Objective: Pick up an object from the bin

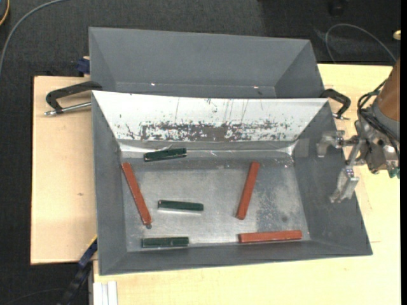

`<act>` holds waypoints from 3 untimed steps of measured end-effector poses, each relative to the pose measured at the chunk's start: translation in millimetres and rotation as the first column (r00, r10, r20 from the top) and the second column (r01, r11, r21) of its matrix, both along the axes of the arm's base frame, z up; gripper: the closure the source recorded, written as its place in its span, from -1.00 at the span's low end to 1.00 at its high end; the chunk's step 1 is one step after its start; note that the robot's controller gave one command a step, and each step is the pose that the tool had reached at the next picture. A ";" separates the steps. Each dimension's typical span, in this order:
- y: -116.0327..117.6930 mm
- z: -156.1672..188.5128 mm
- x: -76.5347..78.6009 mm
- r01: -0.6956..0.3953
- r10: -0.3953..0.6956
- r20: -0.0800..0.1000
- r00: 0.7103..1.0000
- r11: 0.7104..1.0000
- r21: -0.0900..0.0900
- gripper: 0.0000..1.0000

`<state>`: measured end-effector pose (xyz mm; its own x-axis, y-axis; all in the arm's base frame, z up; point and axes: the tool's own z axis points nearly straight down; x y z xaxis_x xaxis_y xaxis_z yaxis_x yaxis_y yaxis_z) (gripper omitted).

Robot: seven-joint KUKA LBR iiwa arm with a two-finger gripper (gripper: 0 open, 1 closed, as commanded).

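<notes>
Three red sticks [247, 190], three dark green sticks [180, 206], apart on bin [191, 62] floor, gripper [344, 184] over right sloped wall, away from them, claw spread impossible to tell

- Even, fairly bright light falls from above onto the grey metal bin [107, 189].
- The bin's back wall [191, 110] is the brightest patch, a pale band of glare.
- The bin floor [210, 224] carries a soft, dull sheen.
- The red sticks [247, 190] and dark green sticks [180, 206] lie with hardly any shadow beside them.
- The dark carpet [191, 5] beyond the bin stays dim.
</notes>
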<state>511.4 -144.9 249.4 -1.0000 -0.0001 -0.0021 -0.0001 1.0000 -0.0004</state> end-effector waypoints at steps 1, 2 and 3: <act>47.8 -135.8 34.3 -0.113 0.113 -0.007 0.994 0.994 0.004 -1.00; 147.9 -179.3 41.1 -0.640 0.640 -0.001 0.769 0.769 0.004 -1.00; 146.0 -178.7 41.5 -0.638 0.638 -0.001 0.770 0.770 0.001 1.00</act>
<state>552.9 1.1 70.7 -0.7698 -0.6383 -0.0013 -0.6383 0.7698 0.0008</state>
